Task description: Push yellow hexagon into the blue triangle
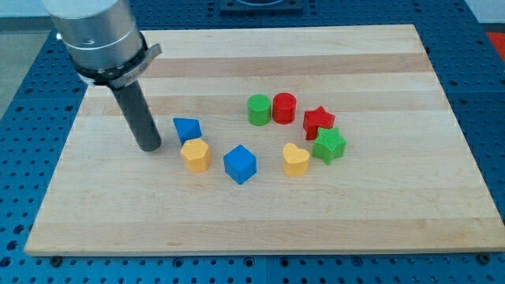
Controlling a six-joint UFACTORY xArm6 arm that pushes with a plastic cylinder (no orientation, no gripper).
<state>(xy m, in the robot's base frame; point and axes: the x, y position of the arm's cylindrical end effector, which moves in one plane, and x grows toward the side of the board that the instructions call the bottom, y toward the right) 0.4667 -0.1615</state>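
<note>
The yellow hexagon sits on the wooden board left of centre. The blue triangle lies just above it toward the view's top, almost touching. My tip rests on the board to the left of both blocks, a short gap from the yellow hexagon and about level with the space between the two.
A blue cube lies right of the hexagon. Further right are a yellow heart, a green star, a red star, a red cylinder and a green cylinder. The board's left edge is near.
</note>
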